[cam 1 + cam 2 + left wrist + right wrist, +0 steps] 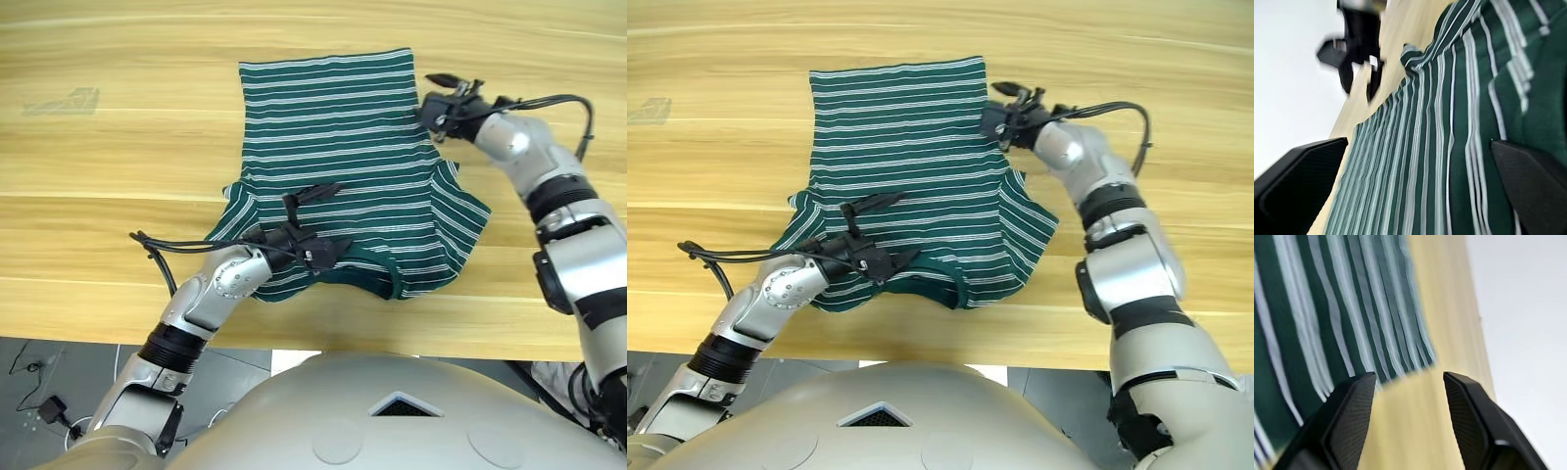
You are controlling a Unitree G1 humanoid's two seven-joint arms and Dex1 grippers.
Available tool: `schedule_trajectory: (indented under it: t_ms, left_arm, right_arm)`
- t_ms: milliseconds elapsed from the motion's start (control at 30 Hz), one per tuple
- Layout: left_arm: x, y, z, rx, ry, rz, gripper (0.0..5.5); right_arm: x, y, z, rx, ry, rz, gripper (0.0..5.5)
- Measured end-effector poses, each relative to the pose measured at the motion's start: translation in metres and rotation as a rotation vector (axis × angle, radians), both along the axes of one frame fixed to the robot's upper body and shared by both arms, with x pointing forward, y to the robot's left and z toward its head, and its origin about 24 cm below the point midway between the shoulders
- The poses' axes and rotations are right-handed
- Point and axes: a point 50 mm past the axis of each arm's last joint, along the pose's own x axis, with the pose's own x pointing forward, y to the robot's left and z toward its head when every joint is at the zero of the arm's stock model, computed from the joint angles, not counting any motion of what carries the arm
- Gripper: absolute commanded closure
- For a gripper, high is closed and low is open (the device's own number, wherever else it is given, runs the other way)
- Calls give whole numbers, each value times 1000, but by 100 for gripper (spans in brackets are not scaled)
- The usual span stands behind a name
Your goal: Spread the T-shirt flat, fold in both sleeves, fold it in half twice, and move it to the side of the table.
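A dark green T-shirt (pixel 343 147) with white stripes lies on the wooden table (pixel 118 196), hem at the far side and collar (pixel 377 277) toward me. Its right sleeve (pixel 462 213) sticks out; the left sleeve (pixel 235 211) sticks out too. My left gripper (pixel 328 220) hovers open over the near left part of the shirt, with striped cloth (pixel 1449 122) between its fingers (pixel 1298 181). My right gripper (pixel 432 101) stands open at the shirt's right edge, with the cloth edge (pixel 1327 308) and bare wood between its fingers (pixel 1347 421).
Bare wood (pixel 1176 78) surrounds the shirt on the left, right and far sides. The table's near edge (pixel 98 328) runs just below the collar. Black cables (pixel 171 250) trail from both wrists.
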Motion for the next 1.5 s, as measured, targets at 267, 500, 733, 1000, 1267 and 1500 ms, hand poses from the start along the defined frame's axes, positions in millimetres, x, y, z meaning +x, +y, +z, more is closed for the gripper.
schedule_trajectory:
  t_ms: [267,500,733,1000,1267,1500]
  left_arm:
    - [-11,31,71,-375,8,144,14]
    - [-39,107,108,-977,9,768,14]
    - [-95,104,22,-1345,546,1456,14]
    - [-98,93,6,-1454,746,1496,14]
    - [-88,79,-2,-1392,827,1383,145]
    - [-86,74,-8,-1341,845,1363,247]
  right_arm:
    - [-38,-32,61,250,-261,-66,293]
    - [-65,-33,79,528,-401,-202,293]
    - [-72,-35,91,579,-461,-249,293]
    - [-72,-34,92,556,-470,-253,293]
    - [-71,-29,89,541,-459,-239,293]
    - [-70,-23,82,516,-430,-221,293]
